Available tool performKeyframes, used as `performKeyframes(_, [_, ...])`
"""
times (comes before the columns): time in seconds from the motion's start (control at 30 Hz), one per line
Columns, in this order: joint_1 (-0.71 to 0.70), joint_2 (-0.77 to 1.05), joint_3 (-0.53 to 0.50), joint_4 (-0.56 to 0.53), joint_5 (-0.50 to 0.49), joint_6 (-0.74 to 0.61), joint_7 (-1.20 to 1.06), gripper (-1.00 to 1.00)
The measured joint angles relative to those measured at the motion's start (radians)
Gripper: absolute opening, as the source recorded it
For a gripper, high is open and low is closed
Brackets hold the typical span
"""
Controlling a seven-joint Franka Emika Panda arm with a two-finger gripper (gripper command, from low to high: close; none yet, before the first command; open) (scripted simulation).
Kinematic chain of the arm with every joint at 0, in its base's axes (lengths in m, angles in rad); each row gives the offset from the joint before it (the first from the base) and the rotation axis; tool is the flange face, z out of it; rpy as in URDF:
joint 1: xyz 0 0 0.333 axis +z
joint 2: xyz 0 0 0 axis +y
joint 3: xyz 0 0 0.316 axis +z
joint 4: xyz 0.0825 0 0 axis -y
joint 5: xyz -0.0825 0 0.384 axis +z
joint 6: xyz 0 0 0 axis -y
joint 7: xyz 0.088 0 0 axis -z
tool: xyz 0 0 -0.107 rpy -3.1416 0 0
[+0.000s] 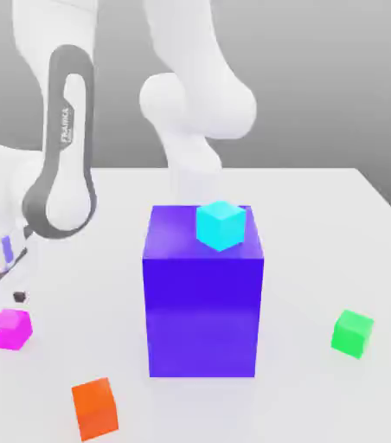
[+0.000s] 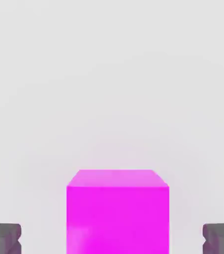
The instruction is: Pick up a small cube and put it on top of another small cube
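We see the magenta cube [image 1: 11, 329] sitting on the white worktop [image 1: 320, 242] at the exterior view's left, with the arm [image 1: 60, 147] bent down over it. In that view the gripper [image 1: 9, 298] hangs just above the cube, a small dark fingertip showing right over its upper corner. In the hand view the magenta cube [image 2: 117, 212] lies between the two grey fingers [image 2: 3, 238], which are spread wide, each standing well clear of the cube's sides with bare worktop between pad and face, so nothing is gripped. The cube rests flat on the worktop, its top face square to the camera and one side face just visible.

The green cube [image 1: 352, 333] stands on the worktop at the exterior view's right, well apart from the magenta one, with nothing on top of it. Between the two rises the big blue-purple block [image 1: 202, 298], far larger than either of them, and on its top surface sits a cyan cube [image 1: 221, 225] (towards the near right corner of the block as the exterior view shows it). An orange cube [image 1: 94, 407] lies on the worktop nearer the camera, in front of the block and to the exterior view's left of it, apart from the magenta cube.
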Motion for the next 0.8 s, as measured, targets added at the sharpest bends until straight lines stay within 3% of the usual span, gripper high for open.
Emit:
performKeyframes(0.23, [-0.001, -0.002, 0.000, 0.000, -0.001, 0.000, 0.002, -1.00])
performKeyframes(0.43, [0.041, -0.185, -0.050, -0.031, -0.087, -0.143, 0.058, -1.00])
performKeyframes(0.8, [0.252, -0.284, 0.238, -0.034, -0.114, -0.197, -0.325, -1.00])
